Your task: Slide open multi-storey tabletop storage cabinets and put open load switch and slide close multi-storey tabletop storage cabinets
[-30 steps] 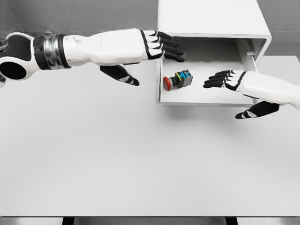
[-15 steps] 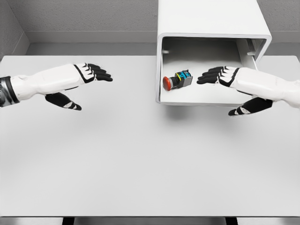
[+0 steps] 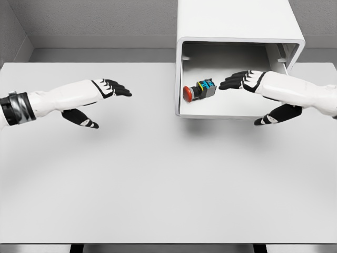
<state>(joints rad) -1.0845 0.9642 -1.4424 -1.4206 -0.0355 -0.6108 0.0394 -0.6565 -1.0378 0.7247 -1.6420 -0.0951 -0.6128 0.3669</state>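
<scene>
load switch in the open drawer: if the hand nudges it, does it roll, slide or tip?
The load switch lies on its side with its round red cap toward the drawer's left side, so a sideways nudge might rock or roll that end. Its blocky rear probably limits rolling; expect a skid or pivot. It looks rigid and small, likely light, so the right hand could easily shove it.

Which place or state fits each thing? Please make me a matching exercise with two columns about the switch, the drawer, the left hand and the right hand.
Things:
1. switch
2. drawer
3. left hand
4. right hand

Places or states:
A. pulled out of the cabinet
B. open, over the table, left of the drawer
C. lying in the drawer, red end to the left
D. open, above the drawer, fingertips close to the switch

Pairs: 1-C, 2-A, 3-B, 4-D
</scene>
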